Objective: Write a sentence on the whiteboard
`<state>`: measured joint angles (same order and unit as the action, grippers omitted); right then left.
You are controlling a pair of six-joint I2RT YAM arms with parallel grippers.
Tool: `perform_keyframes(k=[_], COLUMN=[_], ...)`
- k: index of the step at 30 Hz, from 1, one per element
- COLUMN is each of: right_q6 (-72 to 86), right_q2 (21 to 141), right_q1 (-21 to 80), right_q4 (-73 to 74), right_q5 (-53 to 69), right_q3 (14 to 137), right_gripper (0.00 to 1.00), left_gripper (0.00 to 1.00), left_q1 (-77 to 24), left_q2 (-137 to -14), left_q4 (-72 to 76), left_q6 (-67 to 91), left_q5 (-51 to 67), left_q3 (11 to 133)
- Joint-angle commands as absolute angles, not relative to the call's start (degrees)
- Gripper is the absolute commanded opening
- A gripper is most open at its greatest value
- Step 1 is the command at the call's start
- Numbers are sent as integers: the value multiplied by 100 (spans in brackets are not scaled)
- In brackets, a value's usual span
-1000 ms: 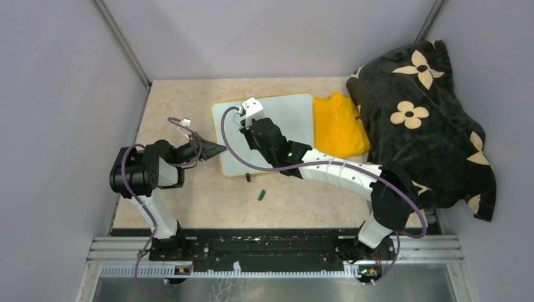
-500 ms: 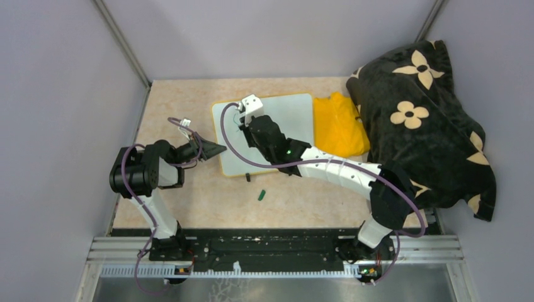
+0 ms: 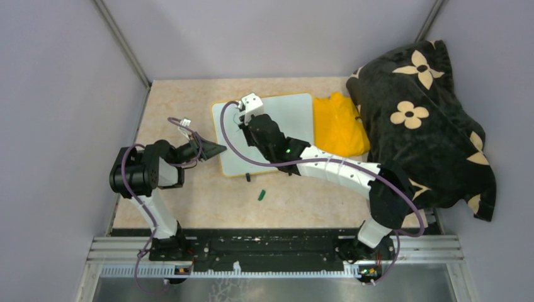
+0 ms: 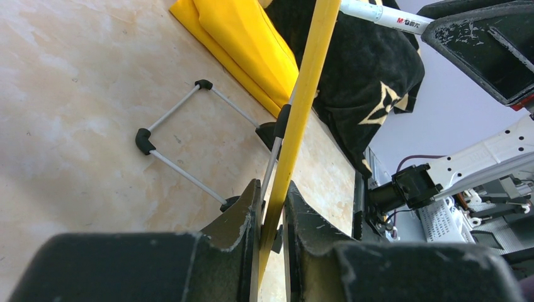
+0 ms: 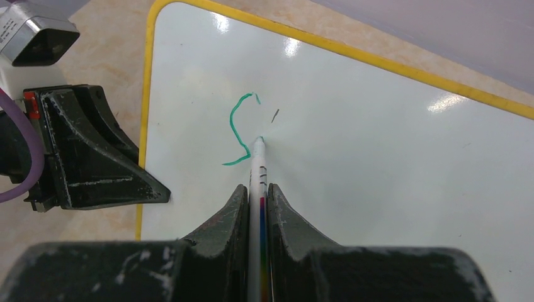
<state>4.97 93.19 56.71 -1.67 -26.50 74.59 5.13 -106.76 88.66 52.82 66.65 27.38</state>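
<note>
The whiteboard [image 3: 286, 123] has a yellow frame and lies at the table's middle; it fills the right wrist view [image 5: 378, 163]. My right gripper [image 5: 259, 189] is shut on a white marker [image 5: 257, 165] whose tip touches the board just right of a green "S" stroke [image 5: 237, 129], the only lettering of the sentence that shows. My left gripper [image 4: 272, 192] is shut on the whiteboard's yellow left edge [image 4: 302, 100]. It also shows from above [image 3: 217, 150] and in the right wrist view [image 5: 113, 182]. The board's wire stand with black feet [image 4: 173, 154] shows underneath.
A yellow cloth [image 3: 339, 124] lies right of the board, against a black flower-patterned blanket [image 3: 428, 119] at the far right. A green marker cap [image 3: 261, 195] and a small dark piece [image 3: 248, 178] lie on the table in front of the board.
My right gripper has shifted slightly left and toward the far edge over the board with the marker. The left arm has not moved.
</note>
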Motion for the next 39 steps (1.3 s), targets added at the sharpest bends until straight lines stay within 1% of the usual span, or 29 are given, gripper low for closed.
perform_keyframes(k=[1, 24, 39], right_q6=[581, 815, 690], right_q2=[9339, 9149, 9372], right_q1=[5617, 5634, 5575], right_q4=[-219, -103, -96], right_q5=[-2764, -2659, -2739], right_q3=[7533, 7114, 7684], right_gripper=[0, 0, 0], left_gripper=[0, 0, 0], left_q1=[545, 537, 510], left_q2=[-10583, -10579, -10573], left_q4=[10050, 10057, 10071], left_q6=[5229, 5229, 5229], left_q5=[6565, 6565, 6592], left_q3=[2698, 2698, 2698])
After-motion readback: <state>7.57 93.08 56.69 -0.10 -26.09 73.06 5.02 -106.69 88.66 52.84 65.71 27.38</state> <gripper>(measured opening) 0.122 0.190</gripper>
